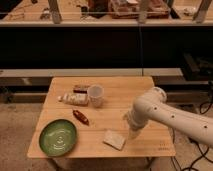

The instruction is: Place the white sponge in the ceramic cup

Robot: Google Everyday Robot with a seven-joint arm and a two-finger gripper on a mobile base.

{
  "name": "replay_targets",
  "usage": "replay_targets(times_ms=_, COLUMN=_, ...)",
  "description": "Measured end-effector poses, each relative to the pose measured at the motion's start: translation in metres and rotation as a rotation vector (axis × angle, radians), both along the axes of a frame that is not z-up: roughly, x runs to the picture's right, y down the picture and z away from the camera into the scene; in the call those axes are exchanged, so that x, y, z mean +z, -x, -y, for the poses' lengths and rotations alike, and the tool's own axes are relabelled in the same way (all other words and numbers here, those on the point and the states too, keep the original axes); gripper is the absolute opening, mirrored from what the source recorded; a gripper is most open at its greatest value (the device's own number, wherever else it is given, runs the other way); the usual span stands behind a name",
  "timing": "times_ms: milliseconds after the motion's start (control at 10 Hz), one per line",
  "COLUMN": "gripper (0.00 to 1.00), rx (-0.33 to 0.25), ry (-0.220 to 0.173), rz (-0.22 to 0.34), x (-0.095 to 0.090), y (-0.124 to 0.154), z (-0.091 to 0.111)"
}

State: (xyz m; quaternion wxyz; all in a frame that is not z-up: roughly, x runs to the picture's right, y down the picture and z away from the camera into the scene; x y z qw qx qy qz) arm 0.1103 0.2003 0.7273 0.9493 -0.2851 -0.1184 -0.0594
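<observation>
Camera view, looking down on a small wooden table (126, 93) set on a pale floor, with a dark shelf unit behind it.

- White sponge (114, 139): lies flat near the table's front edge, right of centre, turned slightly askew. Nothing touching it.
- Ceramic cup (95, 95): upright in the back-left part of the table, mouth up, well apart from the sponge. What is inside cannot be made out.
- Pale oblong packet (74, 99): lying just left of the cup, close against it or touching; cannot tell which.
- Small dark packet (81, 89): behind the pale one, near the cup's left side.
- Reddish-brown oblong item (81, 117): lying diagonally between the cup and the plate.
- Green plate (58, 137): front-left corner.

White robot arm (167, 114) enters from the right and bends down over the table. Gripper (134, 132) points downward just right of the sponge, close to it, slightly behind. Contact with the sponge not seen. Whether the gripper is parted or closed cannot be told; it appears to carry nothing.
</observation>
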Motion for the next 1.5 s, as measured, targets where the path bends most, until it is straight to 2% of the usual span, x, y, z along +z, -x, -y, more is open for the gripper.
replay_targets(times_ms=200, gripper=0.65, rx=-0.006, ry=0.008, rz=0.010, x=0.006, y=0.010, z=-0.012)
replay_targets(times_ms=400, gripper=0.65, rx=-0.006, ry=0.020, rz=0.014, x=0.017, y=0.008, z=-0.023)
replay_targets(times_ms=1100, gripper=0.65, rx=0.045, ry=0.056, rz=0.037, x=0.049, y=0.015, z=-0.046)
replay_targets(times_ms=1200, gripper=0.65, rx=0.045, ry=0.061, rz=0.039, x=0.049, y=0.016, z=-0.047)
replay_targets(times_ms=1300, gripper=0.65, rx=0.039, ry=0.082, rz=0.041, x=0.047, y=0.017, z=-0.049)
replay_targets(times_ms=1500, gripper=0.65, rx=0.006, ry=0.121, rz=0.064, x=0.033, y=0.038, z=-0.061)
